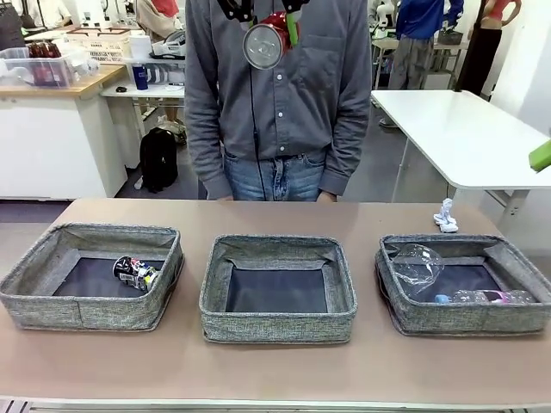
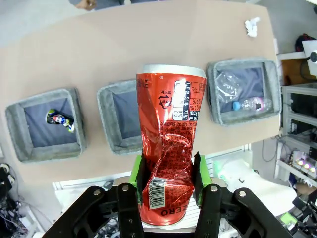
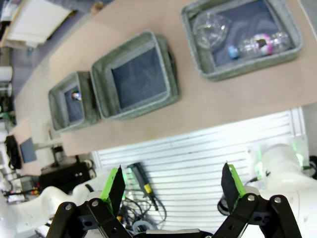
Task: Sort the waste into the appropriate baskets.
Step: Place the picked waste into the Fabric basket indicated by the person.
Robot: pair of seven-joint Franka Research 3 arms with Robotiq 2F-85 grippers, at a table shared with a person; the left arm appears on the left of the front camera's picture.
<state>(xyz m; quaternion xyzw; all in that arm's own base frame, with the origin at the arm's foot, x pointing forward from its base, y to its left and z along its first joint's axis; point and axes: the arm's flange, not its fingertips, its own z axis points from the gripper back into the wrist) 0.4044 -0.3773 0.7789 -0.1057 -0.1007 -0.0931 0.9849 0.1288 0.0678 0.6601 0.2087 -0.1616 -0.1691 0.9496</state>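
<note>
Mid-carry, the left gripper [image 2: 168, 171] clamps the crushed red metal can [image 2: 168, 144] high above the table [image 2: 124, 44], the right gripper [image 3: 173, 186] gapes empty; next, likely lower it into the grey woven basket [image 2: 17, 129] holding the dark printed can [image 2: 60, 120].

The left gripper [image 2: 168, 173] hangs high above the tabletop [image 2: 124, 49], pointing down at it. Its jaws are clamped from both sides on the crumpled end of a crushed red can [image 2: 171, 124], with the green pads [image 2: 137, 171] pressed flat against it. The right gripper [image 3: 173, 181] is raised high too and also looks down, its jaws spread wide with nothing between them. A green sliver [image 1: 541, 156] at the front view's right edge is probably one of its pads.
</note>
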